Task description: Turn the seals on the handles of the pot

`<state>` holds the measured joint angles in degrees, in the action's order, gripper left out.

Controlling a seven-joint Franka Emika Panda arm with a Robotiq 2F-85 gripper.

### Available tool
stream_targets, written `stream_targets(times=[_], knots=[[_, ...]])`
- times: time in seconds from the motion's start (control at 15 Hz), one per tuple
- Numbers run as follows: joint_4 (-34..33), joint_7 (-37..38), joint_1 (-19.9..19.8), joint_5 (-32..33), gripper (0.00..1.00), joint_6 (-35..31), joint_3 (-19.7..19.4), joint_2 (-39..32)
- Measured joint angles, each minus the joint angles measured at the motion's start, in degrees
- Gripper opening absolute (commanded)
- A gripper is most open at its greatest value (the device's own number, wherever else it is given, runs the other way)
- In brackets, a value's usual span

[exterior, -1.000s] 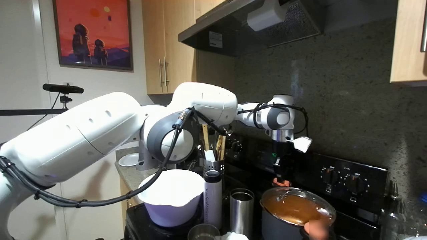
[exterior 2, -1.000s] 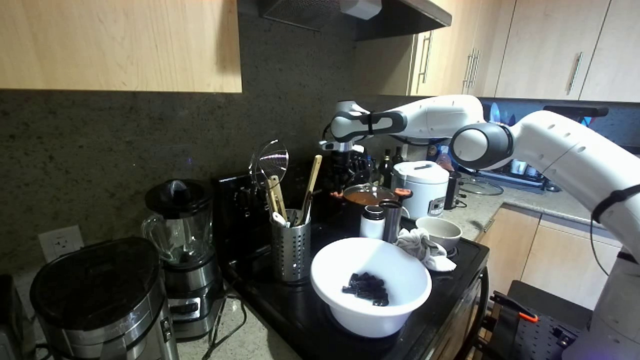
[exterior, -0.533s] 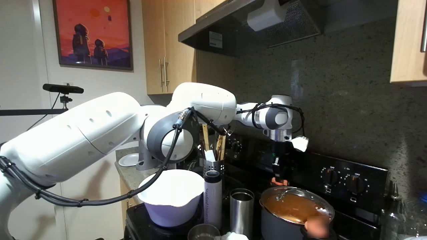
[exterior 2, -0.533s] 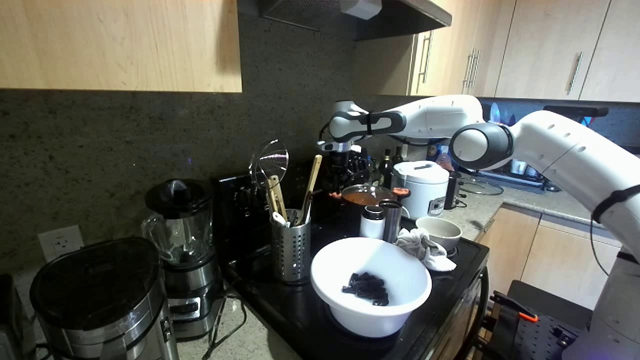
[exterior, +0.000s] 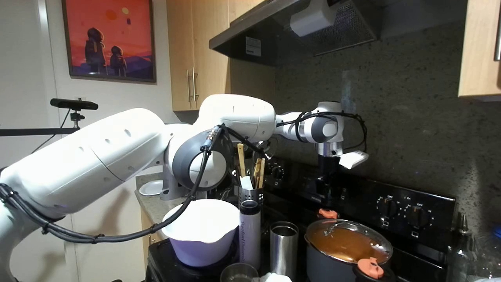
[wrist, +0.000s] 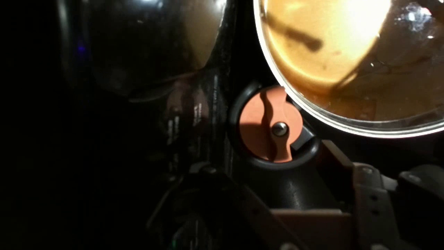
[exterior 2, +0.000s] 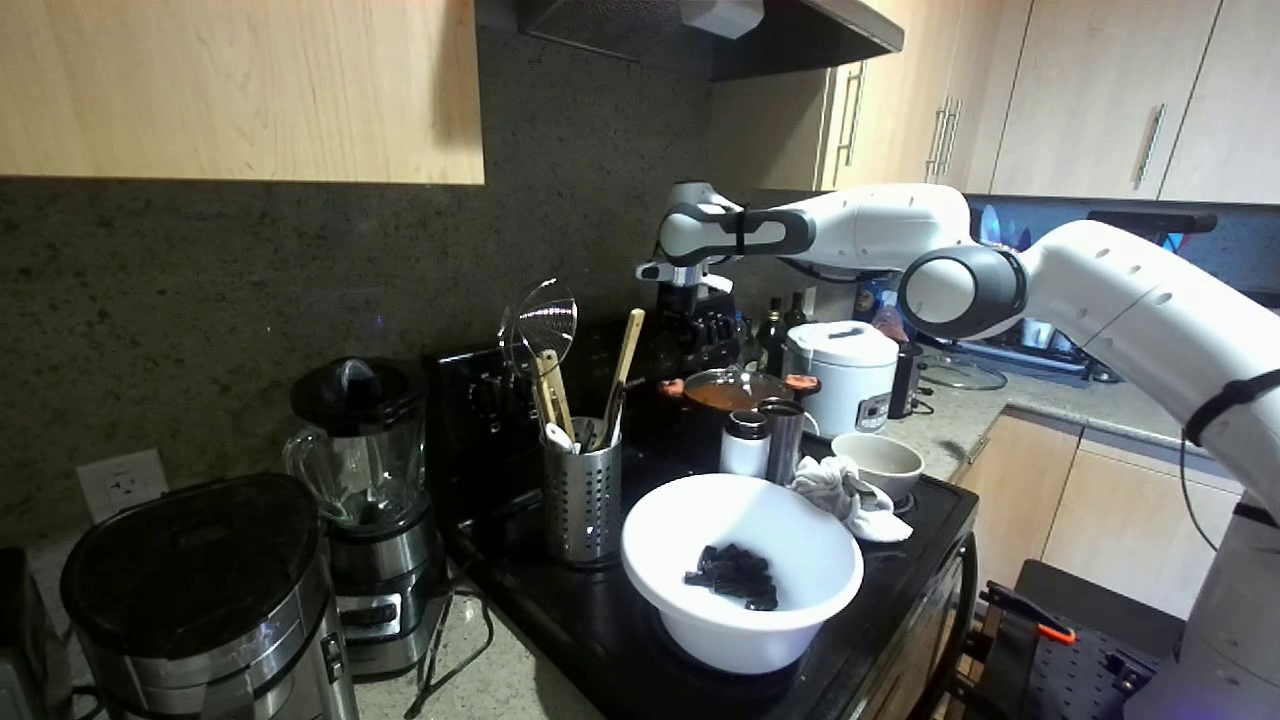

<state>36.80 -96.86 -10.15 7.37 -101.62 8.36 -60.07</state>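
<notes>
The pot [exterior: 327, 263] is dark grey outside and orange-brown inside, with a glass lid [exterior: 348, 243] on it. One reddish-pink seal [exterior: 327, 214] sits on its handle by the stove's back panel; the opposite seal [exterior: 370, 268] is on the near handle. Both seals also show in an exterior view, left [exterior 2: 672, 387] and right [exterior 2: 802, 384] of the lid. Just above the back-panel seal, apart from it, hangs my gripper [exterior: 324, 199]. In the wrist view that seal [wrist: 255, 130] lies beyond the fingers [wrist: 373, 201], which stand apart with nothing between them.
Beside the pot stand a steel tumbler [exterior: 283, 250] and a white bottle [exterior: 249, 235]. A white bowl [exterior 2: 640, 560] with black pieces sits nearer the stove's edge. The knob panel [exterior: 407, 231] rises behind the pot. A utensil holder [exterior 2: 583, 510] and rice cooker [exterior 2: 842, 378] are farther off.
My gripper has risen from the back-panel seal, where it was down at the handle, and now hangs above it. Earlier the pot shifted slightly left in an exterior view.
</notes>
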Motion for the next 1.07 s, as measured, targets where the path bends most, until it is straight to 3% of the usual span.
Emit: stream_targets(times=[0.27, 1.07], knots=[[-1.5, 12.2, 0.3, 0.3, 1.00, 3.5, -1.3, 0.1], [-5.9, 42.0, -2.0, 0.6, 1.00, 4.3, -8.9, 0.3]])
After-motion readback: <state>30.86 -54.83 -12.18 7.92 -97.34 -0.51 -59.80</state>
